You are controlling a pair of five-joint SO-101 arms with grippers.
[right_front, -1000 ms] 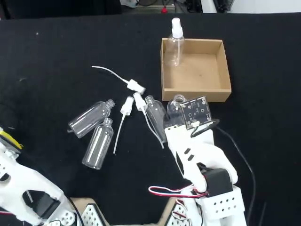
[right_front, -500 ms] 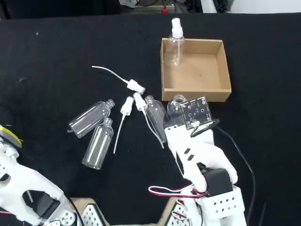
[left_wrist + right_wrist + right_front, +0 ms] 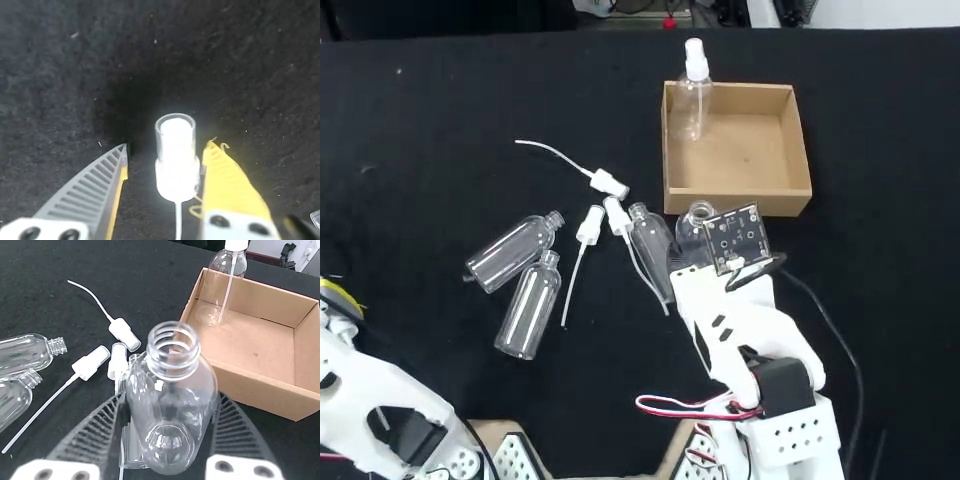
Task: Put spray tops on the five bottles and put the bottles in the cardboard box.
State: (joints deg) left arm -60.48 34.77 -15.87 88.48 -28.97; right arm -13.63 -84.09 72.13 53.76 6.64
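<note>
Starting at the left, my left gripper is low over the black table, jaws apart around a spray top. The yellow jaw touches its collar and the grey jaw stands just off it. I'd close squarely on the collar, not the clear cap, so the dip tube hangs straight.

Further along, two bare bottles lie side by side. Past them are three loose tops, and a third empty bottle lies beside one of them. I leave all these alone for now.

Next, my right gripper is clamped on an open-necked bottle, upright just in front of the cardboard box. I judge the job is to bring top to neck, so this arm should hold the bottle steady and vertical. The tube has to go into the mouth first, then the collar goes down. A tilted bottle would make the tube snag on the rim.

At the right, the box has one capped bottle in its far corner.
</note>
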